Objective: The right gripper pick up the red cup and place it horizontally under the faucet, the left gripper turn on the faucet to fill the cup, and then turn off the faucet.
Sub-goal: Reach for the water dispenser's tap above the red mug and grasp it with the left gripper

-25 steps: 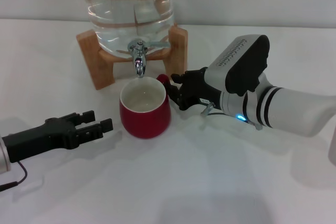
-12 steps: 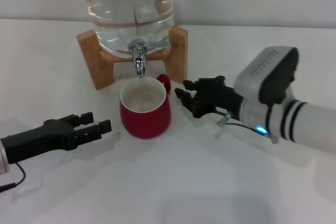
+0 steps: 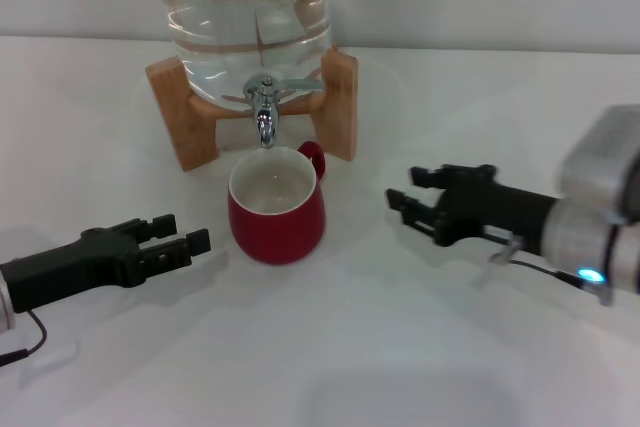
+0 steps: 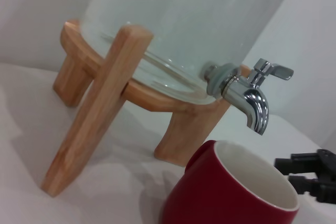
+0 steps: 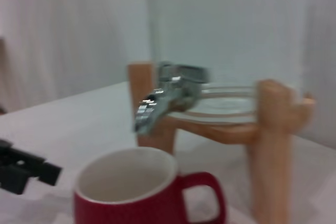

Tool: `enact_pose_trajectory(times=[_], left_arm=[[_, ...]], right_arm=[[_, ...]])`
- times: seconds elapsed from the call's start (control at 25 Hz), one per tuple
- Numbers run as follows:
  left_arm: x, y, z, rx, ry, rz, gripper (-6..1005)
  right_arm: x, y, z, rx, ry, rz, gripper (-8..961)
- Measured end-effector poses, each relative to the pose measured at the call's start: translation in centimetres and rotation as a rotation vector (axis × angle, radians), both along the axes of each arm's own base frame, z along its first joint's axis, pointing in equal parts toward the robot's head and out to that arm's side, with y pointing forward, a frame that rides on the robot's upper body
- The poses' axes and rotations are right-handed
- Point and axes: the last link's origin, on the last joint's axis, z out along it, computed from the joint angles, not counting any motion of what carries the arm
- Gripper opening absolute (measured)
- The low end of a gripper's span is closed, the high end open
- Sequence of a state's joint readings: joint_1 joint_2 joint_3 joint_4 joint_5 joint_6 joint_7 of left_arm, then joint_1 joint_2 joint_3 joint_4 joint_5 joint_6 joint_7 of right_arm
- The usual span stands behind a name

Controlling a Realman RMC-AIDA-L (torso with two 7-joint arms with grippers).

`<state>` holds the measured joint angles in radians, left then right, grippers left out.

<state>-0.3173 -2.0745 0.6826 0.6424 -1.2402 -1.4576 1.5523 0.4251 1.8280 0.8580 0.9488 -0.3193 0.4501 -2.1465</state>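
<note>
The red cup (image 3: 276, 209) stands upright on the white table, its cream inside directly below the faucet (image 3: 265, 117), and its handle points back right. The faucet's chrome spout and thin lever (image 4: 251, 97) stick out of the clear water jar (image 3: 250, 7). No water runs from it. My right gripper (image 3: 405, 188) is open, well clear of the cup to its right, with nothing in it. Left of the cup, my left gripper (image 3: 187, 231) lies low over the table, open and a short gap from the cup. The cup (image 5: 134, 192) and faucet (image 5: 160, 95) also show in the right wrist view.
The jar rests on a wooden stand (image 3: 185, 112) whose legs flank the faucet, with one leg (image 3: 340, 97) just behind the cup's handle. The table (image 3: 330, 347) is bare white in front of the cup.
My right gripper has let go of the cup's handle and drawn back to the right. The cup has stayed under the faucet. The left gripper has barely moved.
</note>
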Motion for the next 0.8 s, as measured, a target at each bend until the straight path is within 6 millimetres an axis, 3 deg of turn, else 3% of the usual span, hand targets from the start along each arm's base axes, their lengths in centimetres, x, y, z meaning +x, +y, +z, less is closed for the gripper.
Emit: enact_pose_trajectory(times=[0.04, 0.08, 0.24, 0.36, 0.56, 0.8], left_arm=[[0.0, 0.1, 0.2, 0.004, 0.004, -0.002, 751], [0.0, 0.1, 0.2, 0.004, 0.004, -0.002, 751], [0.0, 0.2, 0.4, 0.010, 0.007, -0.002, 750], [0.1, 0.5, 0.5, 0.010, 0.008, -0.007, 750], [0.6, 0.9, 1.1, 0.010, 0.017, -0.027, 749], [3.3, 1.1, 3.1, -0.061, -0.008, -0.105, 749]], right_arm=[[1.0, -0.7, 1.4, 0.003, 0.059, -0.026, 302], [1.0, -0.7, 1.4, 0.003, 0.059, -0.026, 334], [3.0, -2.5, 4.6, -0.016, 0.188, -0.051, 463], [5.2, -3.3, 6.1, -0.012, 0.242, -0.151, 529], [6.6, -4.0, 6.8, 0.009, 0.279, -0.180, 530], [5.9, -3.7, 6.3, -0.023, 0.265, -0.148, 527]])
